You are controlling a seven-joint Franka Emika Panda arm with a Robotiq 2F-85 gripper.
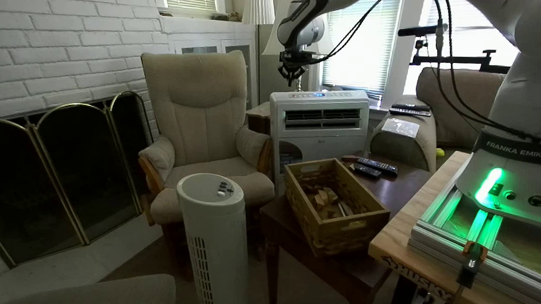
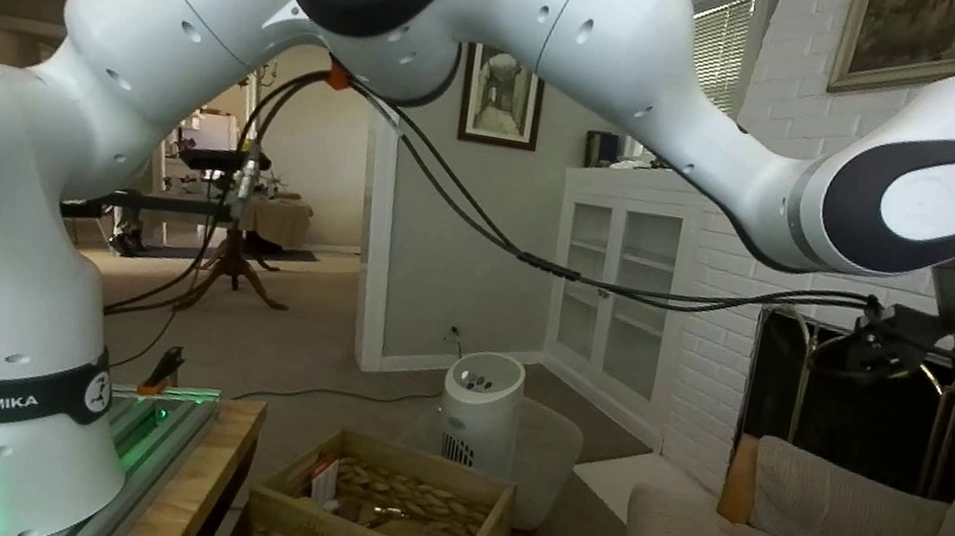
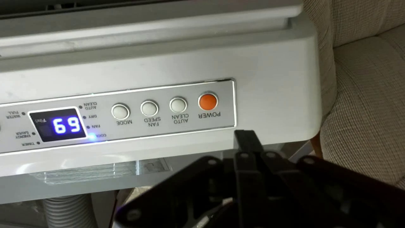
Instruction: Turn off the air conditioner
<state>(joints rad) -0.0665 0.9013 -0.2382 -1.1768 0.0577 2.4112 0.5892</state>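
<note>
In the wrist view, fingers (image 3: 248,142) are pressed together. At their nine o'clock, the air conditioner's (image 3: 158,68) display (image 3: 57,124) is lit.

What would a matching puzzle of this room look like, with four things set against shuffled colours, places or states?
1. Power button
2. Number display
3. Basket
4. Armchair

A. on the dark table
B. beige
C. lit, showing 69
D. orange

Pairs: 1-D, 2-C, 3-A, 4-B
</note>
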